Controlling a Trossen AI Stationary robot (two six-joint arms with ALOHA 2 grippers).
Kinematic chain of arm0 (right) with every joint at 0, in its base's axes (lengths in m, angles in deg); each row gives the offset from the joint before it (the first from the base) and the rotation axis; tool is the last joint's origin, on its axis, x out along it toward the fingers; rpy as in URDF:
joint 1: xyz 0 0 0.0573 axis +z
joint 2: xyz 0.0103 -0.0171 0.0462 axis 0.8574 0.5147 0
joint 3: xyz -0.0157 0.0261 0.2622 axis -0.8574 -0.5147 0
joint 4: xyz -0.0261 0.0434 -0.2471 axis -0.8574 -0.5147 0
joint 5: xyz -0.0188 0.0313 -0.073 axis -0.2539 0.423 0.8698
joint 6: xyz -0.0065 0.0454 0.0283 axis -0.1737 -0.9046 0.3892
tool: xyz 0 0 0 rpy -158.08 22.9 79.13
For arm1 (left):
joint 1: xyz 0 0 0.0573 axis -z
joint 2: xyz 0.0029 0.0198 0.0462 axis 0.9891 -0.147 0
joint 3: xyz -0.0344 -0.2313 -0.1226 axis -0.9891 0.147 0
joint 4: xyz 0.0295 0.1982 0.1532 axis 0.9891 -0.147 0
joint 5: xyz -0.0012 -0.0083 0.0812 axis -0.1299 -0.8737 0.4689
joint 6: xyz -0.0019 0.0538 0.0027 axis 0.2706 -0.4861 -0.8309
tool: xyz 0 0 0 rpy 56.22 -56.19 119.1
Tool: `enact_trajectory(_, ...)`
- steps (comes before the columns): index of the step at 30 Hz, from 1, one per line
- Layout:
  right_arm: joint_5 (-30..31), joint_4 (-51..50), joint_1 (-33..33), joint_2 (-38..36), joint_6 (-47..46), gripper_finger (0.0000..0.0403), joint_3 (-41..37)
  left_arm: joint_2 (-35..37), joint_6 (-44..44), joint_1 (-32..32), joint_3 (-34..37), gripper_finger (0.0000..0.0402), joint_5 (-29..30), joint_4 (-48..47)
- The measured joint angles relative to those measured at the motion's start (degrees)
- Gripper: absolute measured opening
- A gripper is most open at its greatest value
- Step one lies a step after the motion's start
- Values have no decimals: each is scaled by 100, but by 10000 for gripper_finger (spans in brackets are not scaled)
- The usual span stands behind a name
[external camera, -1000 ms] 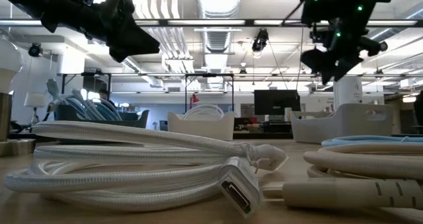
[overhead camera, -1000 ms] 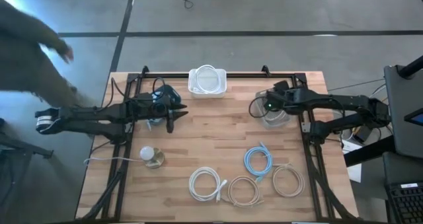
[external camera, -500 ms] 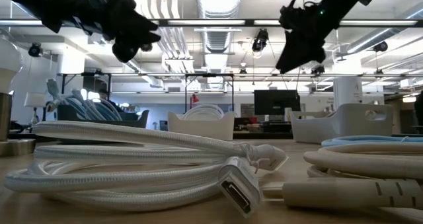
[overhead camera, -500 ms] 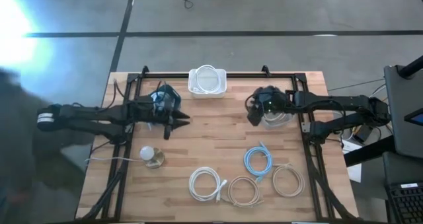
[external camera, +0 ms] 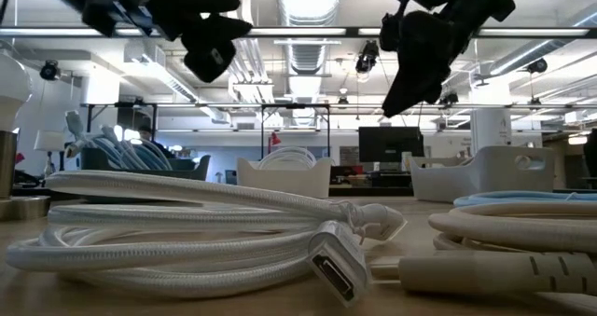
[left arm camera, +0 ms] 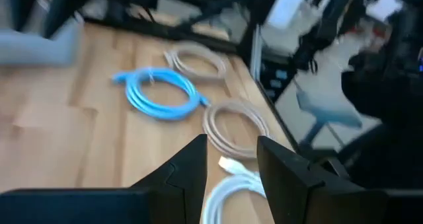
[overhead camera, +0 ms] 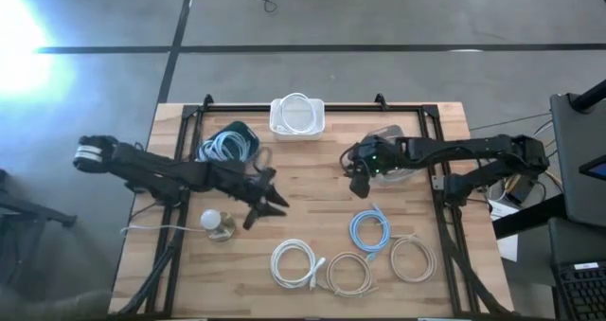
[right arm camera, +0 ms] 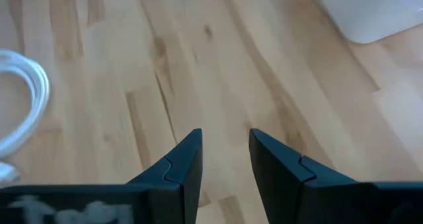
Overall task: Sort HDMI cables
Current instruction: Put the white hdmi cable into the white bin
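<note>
Four coiled cables lie near the table's near edge: a white coil (overhead camera: 294,262) (external camera: 187,232), two beige coils (overhead camera: 348,273) (overhead camera: 412,258) and a light blue coil (overhead camera: 369,231) (left arm camera: 158,92). My left gripper (overhead camera: 268,205) (left arm camera: 231,168) is open, above the wood between the round knob and the white coil. My right gripper (overhead camera: 358,181) (right arm camera: 225,154) is open too, over bare wood, with the light blue coil on its near side. More light blue cables lie in a dark bin (overhead camera: 230,141), and a white cable lies in a white bin (overhead camera: 297,115).
A small round white knob on a tan base (overhead camera: 217,224) stands near the left gripper. A pale bin (overhead camera: 396,162) sits partly under the right arm. A black frame (overhead camera: 312,105) runs along the far and side edges. Bare wood lies across the table's middle.
My left gripper has moved from beside the dark bin toward the near edge and to the right, closer to the white coil. My right gripper has moved from above the pale bin toward the table's left and near side. A person at the far left has gone out of view.
</note>
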Motion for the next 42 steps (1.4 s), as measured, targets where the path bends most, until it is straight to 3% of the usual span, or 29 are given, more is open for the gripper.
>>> enact_trajectory(9,2,-6,340,343,175,125,9,-1482,-455,269,-1739,136,79,-2431)
enact_trajectory(18,29,-101,413,210,392,115,9,-2715,-337,284,-2543,136,-233,-3455)
enact_trajectory(27,34,-320,414,182,721,113,7,-3482,212,388,-2577,136,-949,-3480)
enact_trajectory(42,30,-309,412,178,1102,107,7,-3690,-61,433,-2530,135,-1081,-3375)
